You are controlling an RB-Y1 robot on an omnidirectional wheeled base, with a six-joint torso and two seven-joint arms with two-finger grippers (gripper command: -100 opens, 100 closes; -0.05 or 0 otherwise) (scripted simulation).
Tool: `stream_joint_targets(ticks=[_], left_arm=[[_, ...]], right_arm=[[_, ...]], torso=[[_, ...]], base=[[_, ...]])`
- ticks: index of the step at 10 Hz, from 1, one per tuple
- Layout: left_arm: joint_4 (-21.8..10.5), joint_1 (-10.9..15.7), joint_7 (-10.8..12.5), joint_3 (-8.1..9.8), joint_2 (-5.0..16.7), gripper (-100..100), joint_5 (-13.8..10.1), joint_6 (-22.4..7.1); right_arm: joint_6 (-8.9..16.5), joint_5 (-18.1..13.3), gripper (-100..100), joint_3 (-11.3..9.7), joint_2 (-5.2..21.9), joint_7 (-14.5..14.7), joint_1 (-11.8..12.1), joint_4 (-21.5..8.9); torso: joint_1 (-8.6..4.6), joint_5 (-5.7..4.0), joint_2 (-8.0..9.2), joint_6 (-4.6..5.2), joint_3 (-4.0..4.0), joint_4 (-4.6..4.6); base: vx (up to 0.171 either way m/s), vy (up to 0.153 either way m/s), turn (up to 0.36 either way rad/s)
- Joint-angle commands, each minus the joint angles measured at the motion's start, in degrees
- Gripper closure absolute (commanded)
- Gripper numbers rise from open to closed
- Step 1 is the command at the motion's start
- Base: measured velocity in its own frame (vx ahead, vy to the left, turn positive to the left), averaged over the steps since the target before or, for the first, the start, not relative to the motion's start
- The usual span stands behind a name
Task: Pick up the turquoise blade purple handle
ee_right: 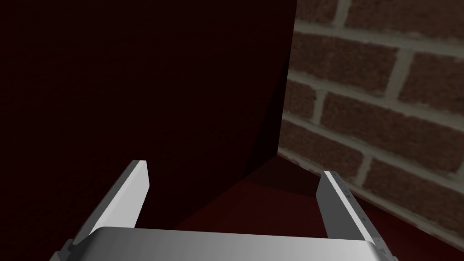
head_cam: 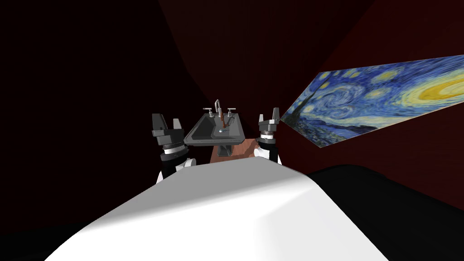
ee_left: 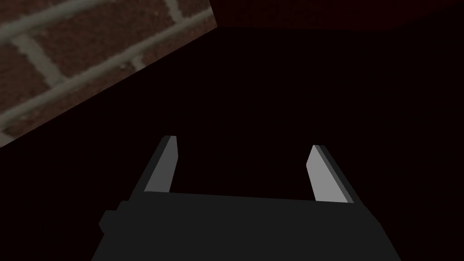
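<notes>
- My left gripper (head_cam: pixel 166 123) is up in front of me, left of the sink and a little short of it. In the left wrist view its fingers (ee_left: pixel 165 163) stand wide apart with nothing between them.
- My right gripper (head_cam: pixel 269 116) is up at the sink's other side, about level with the left one. In the right wrist view its fingers (ee_right: pixel 127 195) are spread just as wide and hold nothing.
- Between the two grippers, and past them, stands a grey pedestal sink (head_cam: pixel 201 129) on a patch of reddish-brown floor (head_cam: pixel 242 147).
- The thing I am after looks to be the small pale bluish thing lying in the basin, right of the middle and well apart from both grippers. A slim reddish-brown object runs from near the faucet towards me.
- At its near end is the pale bluish thing. It is too small for me to tell its blade from its handle.
- At the back rim stands a grey faucet (head_cam: pixel 217 105) with a tap on each side.
- Far off on the right wall hangs a blue and yellow swirling painting (head_cam: pixel 385 97).
</notes>
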State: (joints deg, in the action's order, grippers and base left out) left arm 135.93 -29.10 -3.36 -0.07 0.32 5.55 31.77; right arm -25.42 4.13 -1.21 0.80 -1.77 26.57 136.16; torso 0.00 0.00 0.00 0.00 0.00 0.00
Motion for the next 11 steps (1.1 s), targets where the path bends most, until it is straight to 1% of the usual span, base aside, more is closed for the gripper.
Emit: stream_joint_targets(ticks=[1, 4, 6, 8, 11], left_arm=[[-0.81, 0.57, 0.13, -0.06, 1.78, -100, -0.14, -0.47], [-3.85, 2.72, 0.64, -0.27, 5.25, -100, -0.65, -2.27], [-6.78, 4.85, 1.14, -0.49, 6.90, -100, -1.16, -4.04], [-10.18, 7.39, 1.75, -0.75, 8.01, -100, -1.77, -6.15], [-15.90, 11.76, 2.80, -1.21, 8.98, -100, -2.83, -9.79]], right_arm=[[0.00, 0.00, 0, 0.00, 0.00, 0.00, 0.00, 0.00], [0.00, 0.00, 0, 0.00, 0.00, 0.00, 0.00, 0.00], [0.00, 0.00, 0, 0.00, 0.00, 0.00, 0.00, 0.00], [0.00, 0.00, 0, 0.00, 0.00, 0.00, 0.00, 0.00], [0.00, 0.00, 0, 0.00, 0.00, 0.00, 0.00, 0.00]], torso=[[0.00, 0.00, 0.00, 0.00, 0.00, 0.00], [0.00, 0.00, -0.03, 0.00, -0.02, -0.01], [-0.01, 0.00, -0.05, 0.00, -0.03, -0.01], [-0.02, 0.00, -0.07, 0.01, -0.04, -0.02], [-0.03, -0.01, -0.09, 0.01, -0.05, -0.02]], base=[[0.000, 0.000, 0.000], [0.006, -0.005, -0.002], [0.009, -0.009, -0.002], [0.011, -0.010, -0.003], [0.012, -0.012, -0.003]])
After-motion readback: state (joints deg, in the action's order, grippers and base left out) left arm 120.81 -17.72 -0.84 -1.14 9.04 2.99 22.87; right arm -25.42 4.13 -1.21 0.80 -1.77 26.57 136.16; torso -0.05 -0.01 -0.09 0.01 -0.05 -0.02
